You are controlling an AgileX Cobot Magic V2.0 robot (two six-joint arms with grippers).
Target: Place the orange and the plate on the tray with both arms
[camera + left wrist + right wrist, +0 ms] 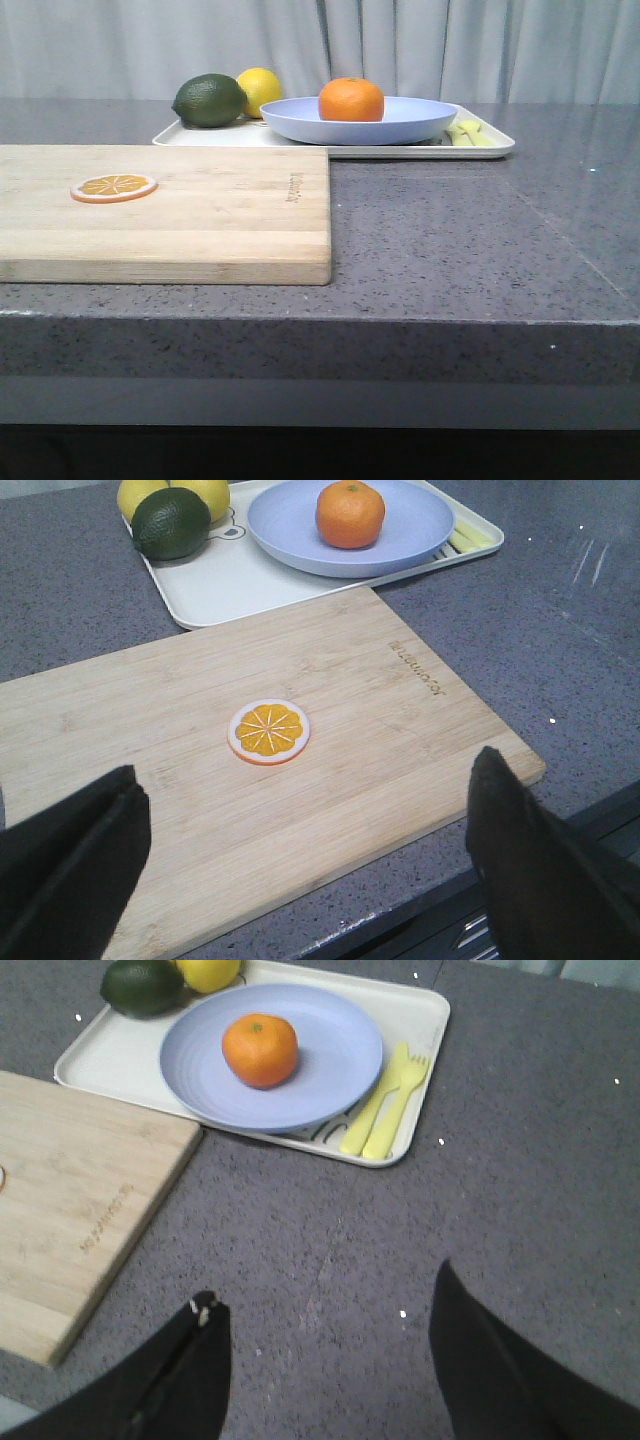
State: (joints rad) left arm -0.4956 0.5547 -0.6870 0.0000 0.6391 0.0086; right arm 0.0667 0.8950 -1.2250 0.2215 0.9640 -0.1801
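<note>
Both grippers, left point(300, 880) and right point(325, 1360), hang apart, empty. Orange point(260, 1050) sits on plate point(272, 1055), plate on tray point(420, 1020), seemingly flat. I risk nudging the tray if I reach in again.

Left gripper point(300, 855) hangs over the wooden cutting board point(180, 770) with its jaws spread wide, nothing between them, and a thin orange slice point(268, 731) lies flat on the board just ahead. Beyond it, the orange point(350, 513) sits on the lavender plate point(410, 530), plate on the white tray point(215, 580). A dark green lime point(171, 523) and a yellow lemon point(140, 492) touch at the tray's far corner.
</note>
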